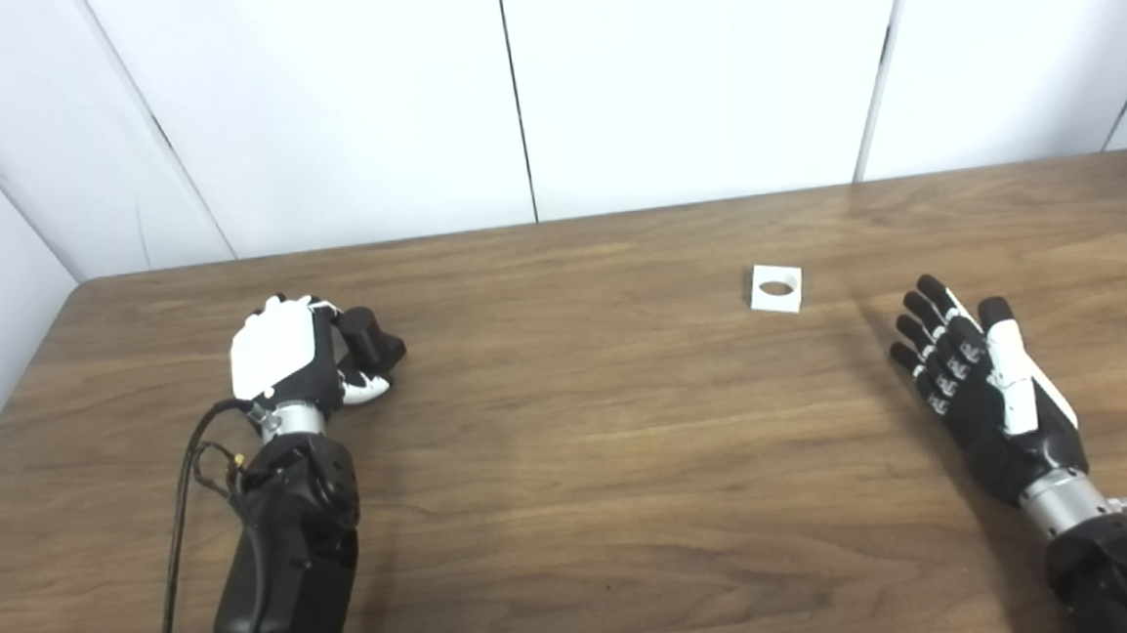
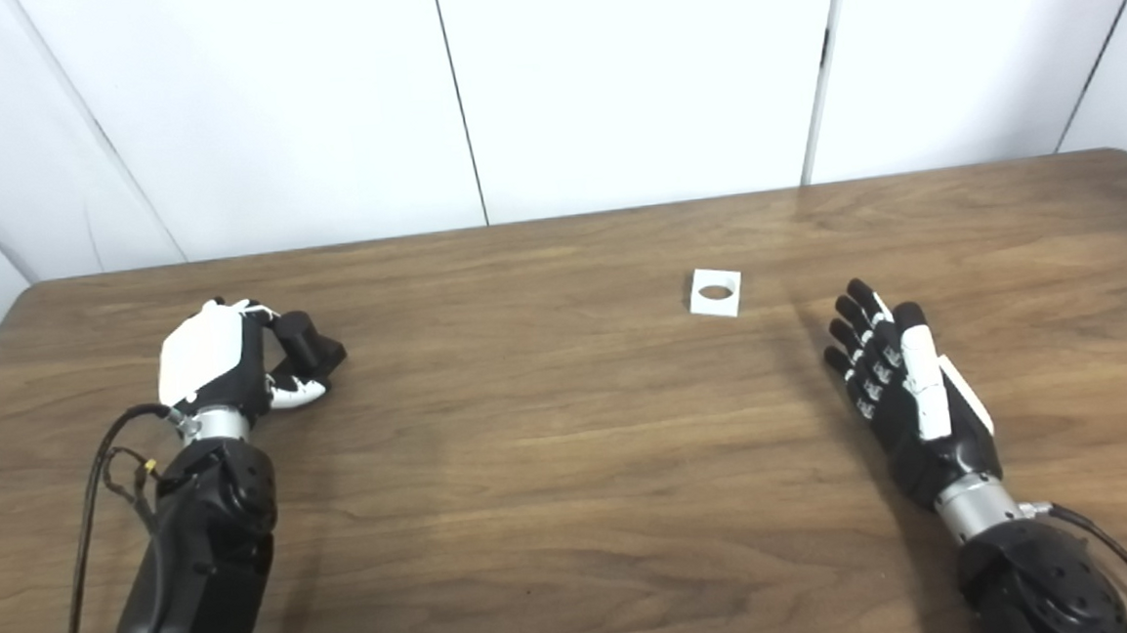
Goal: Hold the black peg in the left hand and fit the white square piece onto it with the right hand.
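My left hand (image 1: 297, 355) rests on the table at the left, its fingers curled around the black peg (image 1: 369, 340), which pokes out to the right of the palm and sits on or just above the wood. The white square piece (image 1: 776, 288), with a round hole through its middle, lies flat on the table right of centre. My right hand (image 1: 978, 369) hovers low at the right, fingers spread and straight, holding nothing, a hand's length to the right of and nearer than the white piece.
The brown wooden table (image 1: 573, 472) fills the view, with white wall panels (image 1: 510, 85) behind its far edge. A black cable (image 1: 179, 516) loops beside my left forearm.
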Action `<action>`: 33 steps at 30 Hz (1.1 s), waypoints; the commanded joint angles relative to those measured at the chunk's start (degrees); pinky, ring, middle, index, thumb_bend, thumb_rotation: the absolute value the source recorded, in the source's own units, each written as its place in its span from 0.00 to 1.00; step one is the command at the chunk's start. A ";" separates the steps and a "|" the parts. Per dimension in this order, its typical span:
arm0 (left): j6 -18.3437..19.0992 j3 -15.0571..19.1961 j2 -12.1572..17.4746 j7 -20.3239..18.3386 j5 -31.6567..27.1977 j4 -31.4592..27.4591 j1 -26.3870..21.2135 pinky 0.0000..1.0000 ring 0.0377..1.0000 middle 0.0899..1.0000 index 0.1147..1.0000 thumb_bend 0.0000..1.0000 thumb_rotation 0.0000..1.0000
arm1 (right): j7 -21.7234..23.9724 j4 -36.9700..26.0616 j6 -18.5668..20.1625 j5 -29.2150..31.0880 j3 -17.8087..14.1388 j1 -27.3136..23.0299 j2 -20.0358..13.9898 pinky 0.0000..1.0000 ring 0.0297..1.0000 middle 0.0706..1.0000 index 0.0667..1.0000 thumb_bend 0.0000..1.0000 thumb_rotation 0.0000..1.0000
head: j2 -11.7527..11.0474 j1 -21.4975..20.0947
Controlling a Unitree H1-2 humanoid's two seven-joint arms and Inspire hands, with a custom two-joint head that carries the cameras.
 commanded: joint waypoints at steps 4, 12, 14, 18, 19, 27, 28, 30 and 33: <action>0.19 -0.03 1.20 1.58 -0.78 0.01 -2.17 1.00 1.00 0.90 0.43 0.53 0.06 | 0.56 -1.40 -0.97 0.22 -0.34 -0.69 -0.87 1.00 1.00 1.00 1.00 0.63 1.00 | 0.14 0.11; 0.20 -0.87 1.64 2.14 -0.89 0.35 -2.21 1.00 1.00 0.89 0.42 0.52 0.06 | 0.32 -1.20 -1.07 0.09 -0.43 -1.00 -0.95 1.00 1.00 1.00 1.00 0.64 0.99 | 0.23 0.06; 0.21 -0.95 1.65 1.93 -0.79 0.31 -2.21 1.00 1.00 0.89 0.42 0.52 0.06 | 0.25 -1.36 -0.95 0.14 -0.49 -1.05 -0.95 1.00 1.00 1.00 1.00 0.64 0.99 | 0.23 0.09; 0.22 -0.86 1.42 1.98 -0.90 0.12 -2.12 1.00 1.00 0.89 0.42 0.52 0.06 | 0.25 -1.46 -1.01 0.18 -0.57 -1.10 -1.00 1.00 1.00 1.00 1.00 0.64 0.99 | 0.26 0.02; 0.22 -0.84 1.34 2.02 -0.97 0.07 -2.10 1.00 1.00 0.89 0.42 0.52 0.06 | 0.24 -1.45 -0.99 0.23 -0.61 -1.11 -1.00 1.00 1.00 1.00 1.00 0.63 0.99 | 0.21 0.04; 0.21 -0.68 0.94 1.84 -1.72 -0.83 -1.64 1.00 1.00 0.90 0.42 0.52 0.06 | 0.07 -1.76 -0.75 -0.08 -0.58 -1.09 -1.18 1.00 1.00 1.00 1.00 0.64 1.00 | 0.37 -0.07; 0.20 -0.75 0.95 1.73 -1.92 -1.07 -1.53 1.00 1.00 0.89 0.42 0.52 0.06 | 0.06 -1.82 -0.68 -0.10 -0.56 -1.06 -1.19 1.00 1.00 1.00 1.00 0.64 1.00 | 0.40 -0.09; 0.18 -0.95 0.92 1.69 -2.42 -1.85 -1.18 1.00 1.00 0.89 0.42 0.52 0.06 | 0.21 -1.79 -0.72 0.10 -0.54 -1.04 -1.15 1.00 1.00 1.00 1.00 0.64 1.00 | 0.44 -0.09; 0.22 -1.06 0.59 1.03 -2.39 -3.27 -0.58 1.00 1.00 0.89 0.42 0.52 0.06 | 0.35 -1.94 -0.49 0.29 -0.51 -1.00 -1.18 1.00 1.00 1.00 1.00 0.64 1.00 | 0.58 -0.05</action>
